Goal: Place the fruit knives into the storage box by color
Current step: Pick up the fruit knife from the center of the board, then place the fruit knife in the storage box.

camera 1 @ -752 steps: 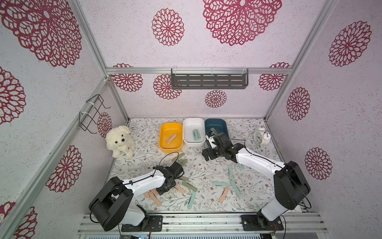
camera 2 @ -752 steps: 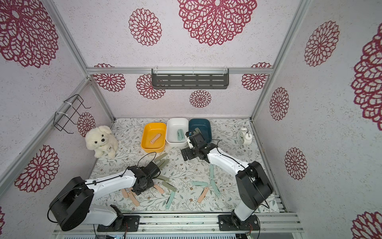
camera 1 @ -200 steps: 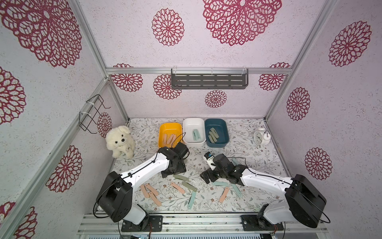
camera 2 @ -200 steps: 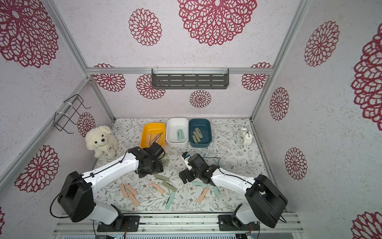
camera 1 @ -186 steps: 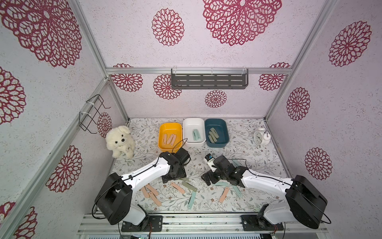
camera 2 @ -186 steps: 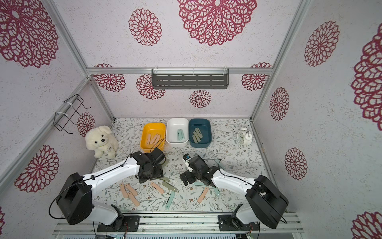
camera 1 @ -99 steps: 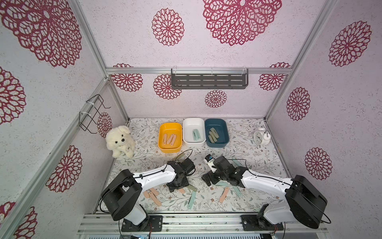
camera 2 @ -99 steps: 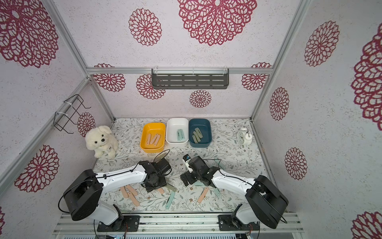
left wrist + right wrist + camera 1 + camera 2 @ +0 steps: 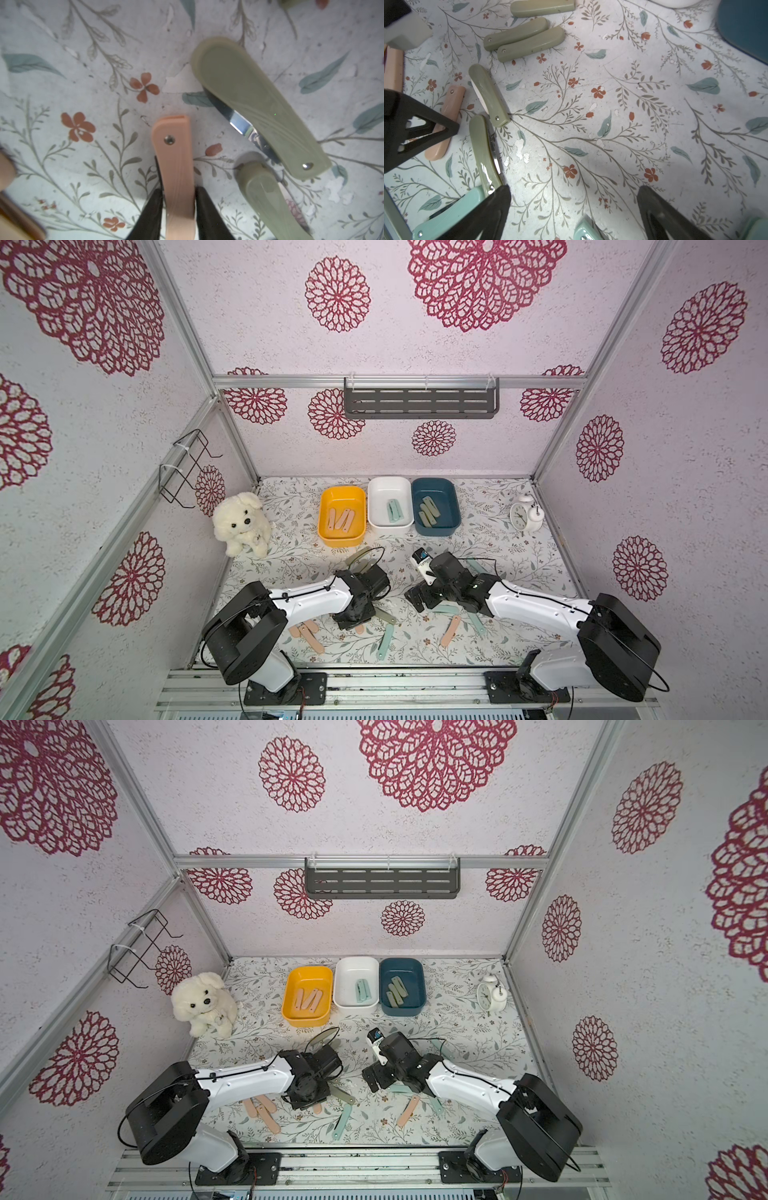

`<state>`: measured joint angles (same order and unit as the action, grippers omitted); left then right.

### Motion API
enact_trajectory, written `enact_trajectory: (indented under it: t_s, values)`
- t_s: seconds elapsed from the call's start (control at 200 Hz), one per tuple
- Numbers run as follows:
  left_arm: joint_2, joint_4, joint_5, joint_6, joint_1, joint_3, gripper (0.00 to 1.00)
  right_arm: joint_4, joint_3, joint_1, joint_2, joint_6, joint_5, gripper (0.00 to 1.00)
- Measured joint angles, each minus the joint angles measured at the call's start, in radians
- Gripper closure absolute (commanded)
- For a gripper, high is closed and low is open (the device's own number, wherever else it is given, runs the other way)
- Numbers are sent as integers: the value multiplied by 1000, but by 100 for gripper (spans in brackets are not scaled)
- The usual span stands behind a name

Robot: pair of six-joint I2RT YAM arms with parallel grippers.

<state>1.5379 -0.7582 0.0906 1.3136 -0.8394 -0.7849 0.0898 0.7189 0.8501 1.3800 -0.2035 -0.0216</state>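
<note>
My left gripper (image 9: 178,199) is shut on a peach-pink fruit knife (image 9: 172,158) that lies on the floral table, low at the front (image 9: 353,620). Two sage-green knives (image 9: 249,99) lie right beside it. My right gripper (image 9: 574,190) stands open just above the table (image 9: 424,599), with the end of a mint-teal knife (image 9: 583,230) between its fingers, untouched. At the back, the yellow storage box (image 9: 340,541) holds peach knives, the white box (image 9: 388,489) mint ones, and the blue box (image 9: 436,531) sage ones. More knives lie loose at the front (image 9: 309,635).
A plush dog (image 9: 243,522) sits at the back left and a white alarm clock (image 9: 524,514) at the back right. Sage knives (image 9: 517,36) lie in a cluster between the arms. A wire rack (image 9: 183,468) hangs on the left wall and a grey shelf (image 9: 419,402) on the back wall.
My left arm came back from the yellow box to the front, dropped onto the peach knife and shut on it. The right gripper stayed open and came down and back from the blue box.
</note>
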Motion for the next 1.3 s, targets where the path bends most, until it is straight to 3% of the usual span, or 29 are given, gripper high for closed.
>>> enact_trajectory:
  t_s: [0.24,0.365,0.495,0.65,0.79,1.016,1.141,1.301]
  values:
    - [-21,-5,23,-16,-2,7,85,9,33,0,13,0,2,1]
    - [-13,-98,59,-91,32,-92,86,0,80,0,46,-1,11,1]
    - [-12,-153,107,-221,134,-265,87,-24,156,-8,114,-1,19,1]
    - [37,-206,138,-422,322,-488,87,-50,275,-37,225,4,15,1]
    - [203,-243,133,-607,460,-749,87,-64,386,-76,319,24,-2,1]
    - [632,-305,111,-790,591,-1199,90,-71,510,-121,431,54,-40,1]
    - [821,-340,97,-842,626,-1353,88,-71,526,-135,460,62,-56,1]
    - [945,-394,88,-880,640,-1468,79,-70,526,-145,466,64,-66,1]
